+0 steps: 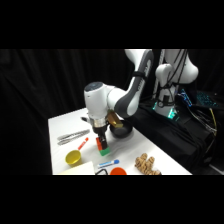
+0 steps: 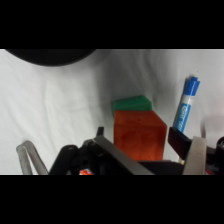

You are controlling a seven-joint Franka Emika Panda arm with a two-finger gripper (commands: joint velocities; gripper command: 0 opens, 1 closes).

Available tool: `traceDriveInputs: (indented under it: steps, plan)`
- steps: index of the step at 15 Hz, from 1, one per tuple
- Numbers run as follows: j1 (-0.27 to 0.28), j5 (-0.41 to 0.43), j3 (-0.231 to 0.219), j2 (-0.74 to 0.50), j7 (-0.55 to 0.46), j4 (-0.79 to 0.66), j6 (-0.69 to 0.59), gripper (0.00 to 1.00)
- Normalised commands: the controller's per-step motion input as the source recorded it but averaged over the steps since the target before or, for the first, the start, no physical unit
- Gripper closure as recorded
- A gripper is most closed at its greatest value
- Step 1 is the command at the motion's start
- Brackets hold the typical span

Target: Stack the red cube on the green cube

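Where the arm reaches down over the white bench (image 1: 62, 125) in the side view, the tool (image 1: 101, 142) is open around the red cube (image 1: 99, 144) directly over the green cube (image 1: 103, 150), near a yellow cup (image 1: 73, 158). In the wrist view, the tool's fingers (image 2: 180, 141) are open on either side of the red cube (image 2: 139, 136); the green cube (image 2: 131, 104) peeks out behind it, beside a blue marker (image 2: 186, 105).

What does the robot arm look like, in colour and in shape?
The arm is white, with rounded segments and dark grey joints. Its wrist ends in a round white housing, and the hand below it is black. In the wrist view a red marker on the table shows through the black linkage at the bottom edge.
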Motion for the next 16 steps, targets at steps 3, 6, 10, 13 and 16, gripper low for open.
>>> traceDriveInputs:
  steps: [3,6,10,13,16]
  plan:
    - [0.007,0.059,0.021,-0.23,-0.08,-0.01,-0.22,0.00]
    - [0.017,0.038,0.025,-0.26,-0.06,-0.02,-0.26,0.00]
    - [0.015,0.033,0.040,-0.33,-0.03,-0.04,-0.28,0.00]
    - [0.024,-0.009,0.036,-0.37,0.01,-0.06,-0.28,0.00]
    - [0.005,-0.004,0.053,-0.35,0.00,-0.06,-0.30,0.00]
